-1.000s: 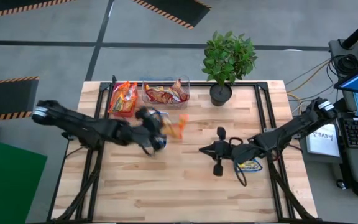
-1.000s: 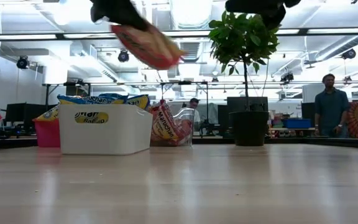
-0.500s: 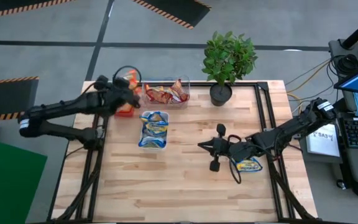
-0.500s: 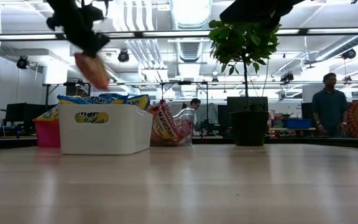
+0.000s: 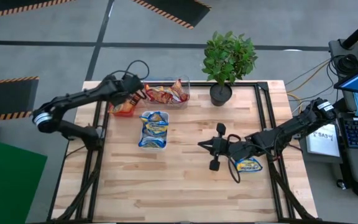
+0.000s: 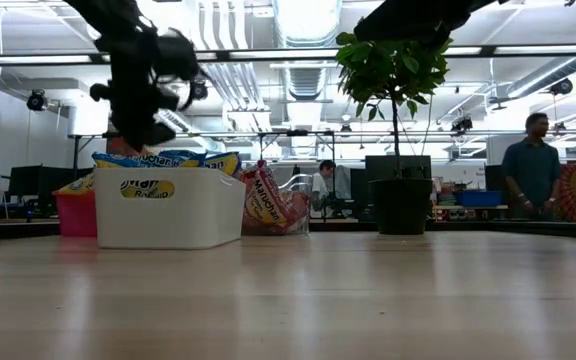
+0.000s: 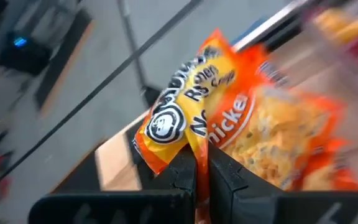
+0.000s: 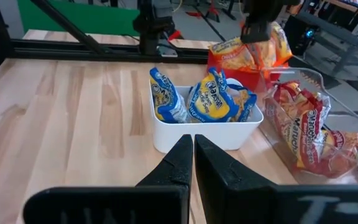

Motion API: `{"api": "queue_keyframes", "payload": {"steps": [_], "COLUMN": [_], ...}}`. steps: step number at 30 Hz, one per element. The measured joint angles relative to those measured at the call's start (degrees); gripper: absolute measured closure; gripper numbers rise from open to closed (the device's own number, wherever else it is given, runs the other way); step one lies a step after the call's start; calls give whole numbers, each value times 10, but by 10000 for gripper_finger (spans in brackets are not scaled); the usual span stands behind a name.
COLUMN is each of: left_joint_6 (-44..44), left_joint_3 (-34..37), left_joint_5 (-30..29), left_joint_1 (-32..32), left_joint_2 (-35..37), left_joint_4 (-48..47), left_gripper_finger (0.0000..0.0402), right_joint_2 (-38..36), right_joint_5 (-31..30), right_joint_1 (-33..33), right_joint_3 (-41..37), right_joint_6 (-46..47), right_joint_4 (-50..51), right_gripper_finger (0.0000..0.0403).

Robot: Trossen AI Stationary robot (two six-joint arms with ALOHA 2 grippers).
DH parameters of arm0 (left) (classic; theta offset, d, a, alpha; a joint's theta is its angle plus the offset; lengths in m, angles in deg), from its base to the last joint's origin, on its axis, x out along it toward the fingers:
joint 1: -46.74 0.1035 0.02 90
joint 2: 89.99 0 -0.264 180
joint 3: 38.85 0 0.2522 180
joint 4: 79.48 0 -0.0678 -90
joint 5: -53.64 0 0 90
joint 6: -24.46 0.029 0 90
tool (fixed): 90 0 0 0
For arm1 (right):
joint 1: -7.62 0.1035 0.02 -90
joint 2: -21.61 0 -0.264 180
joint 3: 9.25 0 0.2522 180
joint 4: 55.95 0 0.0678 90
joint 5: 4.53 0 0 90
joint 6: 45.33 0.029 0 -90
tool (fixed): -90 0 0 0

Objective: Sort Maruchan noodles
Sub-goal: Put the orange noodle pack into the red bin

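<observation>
My left gripper (image 5: 132, 93) is over the red tray (image 5: 113, 111) at the table's far left and is shut on an orange noodle packet (image 7: 188, 106). More orange packets (image 5: 124, 104) lie in that tray. Blue-and-yellow packets (image 5: 154, 124) stand in the white tray (image 8: 207, 135), and red-brown ones (image 5: 165, 93) sit in the clear tray (image 8: 347, 168). My right gripper (image 5: 215, 152) hovers shut above the table's middle right and holds nothing. One blue-and-yellow packet (image 5: 248, 165) lies flat on the table under the right arm. My left gripper pinches the orange packet between its two fingers at an edge (image 7: 196, 144), coming from above and pointing down. The packet (image 8: 279, 43) sits over the red tray's orange packets (image 8: 235, 57); whether it rests on them I cannot tell.
A potted plant (image 5: 227, 62) stands at the far edge, right of the clear tray. The three trays cluster at the far left. Bare wood lies along the near side (image 5: 179, 193). People (image 6: 530, 170) are in the room beyond the table.
My left gripper has carried the orange packet from above the white tray toward the table's far left corner and down over the red tray, staying shut on it. The packet has turned about as it went. My right gripper has barely moved.
</observation>
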Motion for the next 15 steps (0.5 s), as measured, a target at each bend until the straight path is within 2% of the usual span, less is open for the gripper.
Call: {"api": "queue_keyframes", "payload": {"steps": [4,9,15], "left_joint_6": [-41,-67,-62], "left_joint_3": [0,-3,-32], "left_joint_5": [-37,-41,-39], "left_joint_1": [5,5,5], "left_joint_2": [-41,-67,-59], "left_joint_4": [-48,-104,-145], "left_gripper_finger": [399,377,337], "right_joint_2": [0,0,0], "right_joint_5": [0,1,1], "right_joint_1": [0,0,0], "right_joint_3": [0,0,0], "right_joint_6": [15,22,20], "right_joint_4": [12,15,15], "right_gripper_finger": [394,394,394]}}
